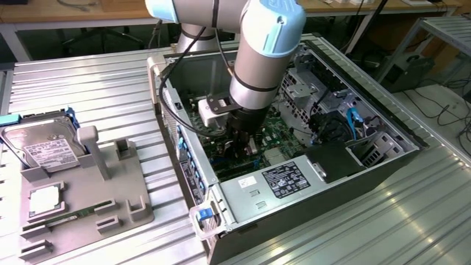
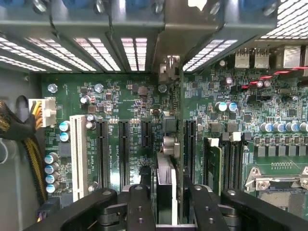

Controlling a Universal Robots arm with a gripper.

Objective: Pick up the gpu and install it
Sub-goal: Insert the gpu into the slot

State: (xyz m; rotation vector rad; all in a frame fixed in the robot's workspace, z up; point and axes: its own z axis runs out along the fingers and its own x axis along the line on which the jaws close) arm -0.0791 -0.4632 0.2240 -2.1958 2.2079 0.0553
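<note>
The power supply point(image 1: 283, 178) in the open computer case point(image 1: 383, 160) carries a black label with white print too fine to read; the hard drive point(image 1: 46, 148) standing in the grey holder tray point(image 1: 85, 212) at the exterior view's left has a white label, equally unreadable. In the wrist view, small white lettering runs alongside the black expansion slots point(image 2: 124, 154) on the green motherboard point(image 2: 144, 101), not legible.

The gpu point(image 2: 166, 185) stands on edge in the motherboard, seen from above as a narrow strip with a pale metal part on top, between the black slots and the memory sockets. The gripper point(image 2: 168, 202) sits directly over it, its black jaws narrowly parted to either side of the card; whether they press it cannot be told.
</note>
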